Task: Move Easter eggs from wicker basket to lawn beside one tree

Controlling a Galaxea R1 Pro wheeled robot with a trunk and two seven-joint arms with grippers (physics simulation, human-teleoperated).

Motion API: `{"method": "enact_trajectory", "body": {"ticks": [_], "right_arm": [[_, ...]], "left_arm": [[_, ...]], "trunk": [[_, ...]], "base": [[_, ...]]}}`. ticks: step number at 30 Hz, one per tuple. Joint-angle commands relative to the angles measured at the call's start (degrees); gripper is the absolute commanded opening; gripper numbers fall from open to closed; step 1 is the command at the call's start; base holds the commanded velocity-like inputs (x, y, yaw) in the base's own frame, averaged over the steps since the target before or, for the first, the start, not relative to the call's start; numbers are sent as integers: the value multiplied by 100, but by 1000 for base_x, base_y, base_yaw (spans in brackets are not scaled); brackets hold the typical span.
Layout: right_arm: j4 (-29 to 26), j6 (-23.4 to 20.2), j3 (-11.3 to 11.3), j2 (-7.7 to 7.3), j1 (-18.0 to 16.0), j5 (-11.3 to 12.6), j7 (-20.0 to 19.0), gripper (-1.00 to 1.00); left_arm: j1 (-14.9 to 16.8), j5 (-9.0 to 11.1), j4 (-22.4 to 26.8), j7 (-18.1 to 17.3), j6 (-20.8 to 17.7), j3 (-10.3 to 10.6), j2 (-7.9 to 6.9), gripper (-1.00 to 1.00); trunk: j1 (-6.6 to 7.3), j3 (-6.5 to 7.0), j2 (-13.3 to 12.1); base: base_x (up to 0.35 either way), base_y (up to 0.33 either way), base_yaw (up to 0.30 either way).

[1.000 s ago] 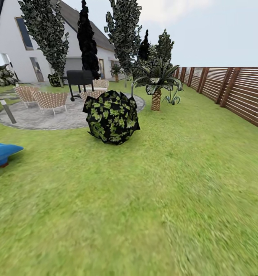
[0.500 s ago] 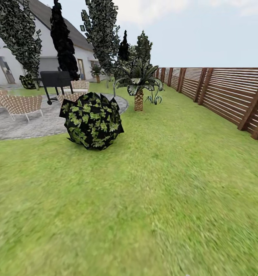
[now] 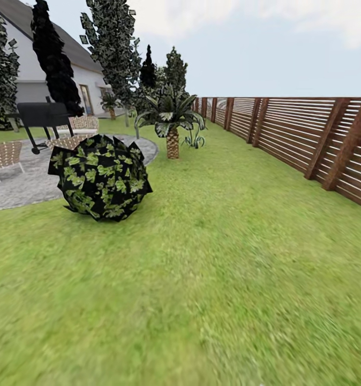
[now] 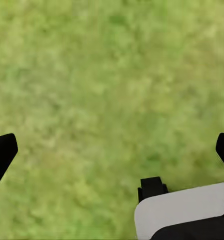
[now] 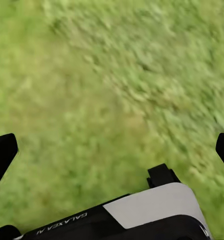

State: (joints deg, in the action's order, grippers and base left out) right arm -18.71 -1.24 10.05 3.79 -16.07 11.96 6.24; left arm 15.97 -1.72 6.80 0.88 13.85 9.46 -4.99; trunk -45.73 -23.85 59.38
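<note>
**Both tools wide over bare grass, garden ahead**

Our left tool (image 4: 112, 150) hangs over the lawn (image 4: 107, 75) with its fingertips (image 4: 2, 152) spread far apart and nothing between them. Our right tool (image 5: 112, 150) stands the same way, fingers parted and holding nothing, above grass. From the head view, the lawn (image 3: 228, 257) stretches forward. A round dark shrub (image 3: 99, 177) with green leaves sits on it to our left front, at the edge of a grey paved patio (image 3: 25, 182). On the patio we see woven chairs (image 3: 4, 155) and a black grill (image 3: 41, 115). Beyond stand a short palm (image 3: 172, 120), a tall speckled tree (image 3: 113, 48), a black tree (image 3: 52, 59) and the white house (image 3: 30, 80). A brown slatted fence (image 3: 303, 134) borders our right.
</note>
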Motion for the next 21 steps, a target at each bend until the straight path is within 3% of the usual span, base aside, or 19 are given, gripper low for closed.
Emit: {"method": "enact_trajectory", "body": {"ticks": [1, 4, 9, 21], "right_arm": [[-9, -12, -15, 7, -2, 58, 24, 100], [-9, -9, -30, 27, -2, 48, 26, 100], [-9, -6, -50, 34, -2, 31, 26, 100], [-5, 62, -56, 34, -2, 40, 26, 100]], "left_arm": [[2, -15, -2, 11, 18, 14, -8, 100], [2, -7, -3, 120, 20, -114, -27, 100], [2, -12, -3, 604, 36, -327, -28, 100], [2, -17, 3, 686, 41, -342, -29, 100]], "trunk": [[-4, -1, 3], [-4, 14, 3], [-4, 34, 3], [-4, 46, 3]], "base": [[331, 0, -187], [332, 0, -163], [332, 0, -113], [332, 0, -11]]}}
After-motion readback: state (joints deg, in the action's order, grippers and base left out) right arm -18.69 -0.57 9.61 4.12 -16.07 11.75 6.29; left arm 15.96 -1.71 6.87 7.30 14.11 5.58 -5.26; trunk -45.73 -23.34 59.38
